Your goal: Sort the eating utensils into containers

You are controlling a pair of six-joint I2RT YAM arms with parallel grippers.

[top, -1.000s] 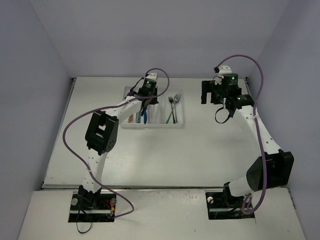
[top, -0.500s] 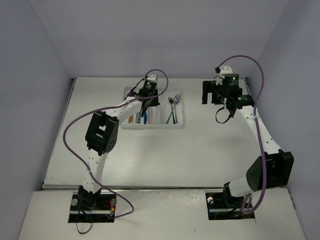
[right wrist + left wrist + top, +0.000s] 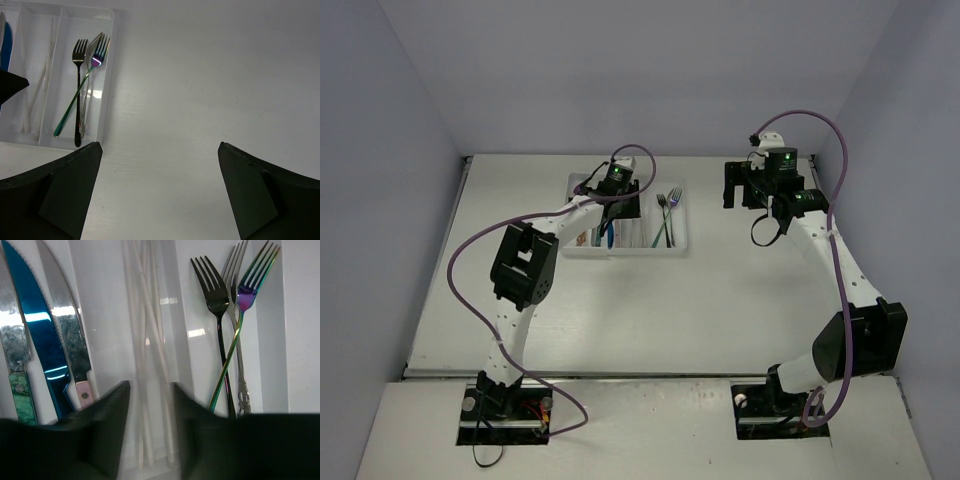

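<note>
The white cutlery tray point(image 3: 682, 215) lies at the far middle of the table. My left gripper point(image 3: 609, 207) hovers low over it. In the left wrist view its jaws point(image 3: 151, 390) stand a little apart, straddling the thin pale sticks point(image 3: 147, 315) that lie in their compartment. Left of them lie a blue knife point(image 3: 35, 335) and silver knives point(image 3: 62, 325). Right of them lie a black fork point(image 3: 215, 295), a silver fork point(image 3: 234, 322) and an iridescent fork point(image 3: 245, 305). My right gripper point(image 3: 160, 150) is wide open and empty over bare table, right of the tray point(image 3: 107, 80).
The forks point(image 3: 82, 85) and sticks point(image 3: 37, 90) also show in the right wrist view. The left arm's purple cable point(image 3: 470, 250) loops over the table's left side. Grey walls close in the table on three sides.
My left wrist has shifted slightly over the tray's middle compartments. The right arm has not moved.
</note>
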